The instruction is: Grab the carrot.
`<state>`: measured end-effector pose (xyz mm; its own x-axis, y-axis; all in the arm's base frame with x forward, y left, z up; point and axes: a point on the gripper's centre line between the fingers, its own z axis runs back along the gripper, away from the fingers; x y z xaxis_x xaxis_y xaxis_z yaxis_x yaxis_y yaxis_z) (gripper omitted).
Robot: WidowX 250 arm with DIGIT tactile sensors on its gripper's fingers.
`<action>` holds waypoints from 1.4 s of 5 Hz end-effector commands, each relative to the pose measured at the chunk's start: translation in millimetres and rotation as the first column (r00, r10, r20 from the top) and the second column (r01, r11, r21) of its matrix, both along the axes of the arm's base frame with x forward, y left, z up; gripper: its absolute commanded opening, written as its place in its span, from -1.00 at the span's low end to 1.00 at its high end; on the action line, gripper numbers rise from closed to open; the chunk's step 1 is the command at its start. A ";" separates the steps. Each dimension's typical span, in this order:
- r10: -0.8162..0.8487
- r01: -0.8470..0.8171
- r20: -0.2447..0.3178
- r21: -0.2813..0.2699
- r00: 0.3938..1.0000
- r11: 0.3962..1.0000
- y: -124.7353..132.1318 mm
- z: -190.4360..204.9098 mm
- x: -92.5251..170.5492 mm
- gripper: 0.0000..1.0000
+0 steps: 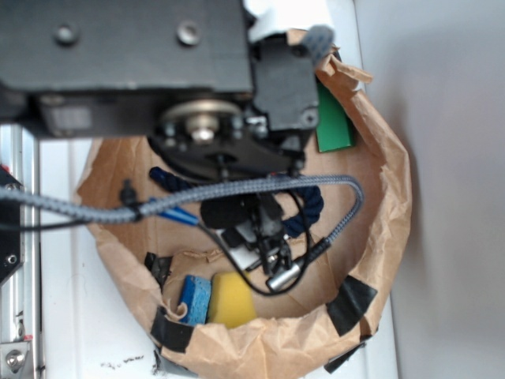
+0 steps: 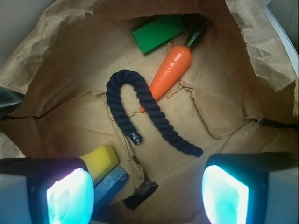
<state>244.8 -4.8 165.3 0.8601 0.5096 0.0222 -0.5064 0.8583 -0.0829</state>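
Gripper (image 2: 148, 196) is spread wide and empty, both pads low in the wrist view above the crumpled brown paper bag (image 2: 224, 112). The glossy orange toy carrot (image 2: 171, 72) lies at 12 o'clock, green stem toward 1 o'clock, its tip touching the dark blue twisted rope (image 2: 140, 105). Flat green block (image 2: 158, 31) just beside the carrot; yellow sponge (image 2: 100, 161) at 8 o'clock.
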 end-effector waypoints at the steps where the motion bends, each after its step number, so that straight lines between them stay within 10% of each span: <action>1: 0.036 -0.036 0.060 0.001 0.998 0.999 11.7 15.1 4.7 1.00; 7: 0.141 -0.155 0.168 0.075 0.976 0.985 40.3 -78.0 56.4 1.00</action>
<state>297.3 28.7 74.4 0.7711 0.6136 0.1699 -0.6107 0.7883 -0.0756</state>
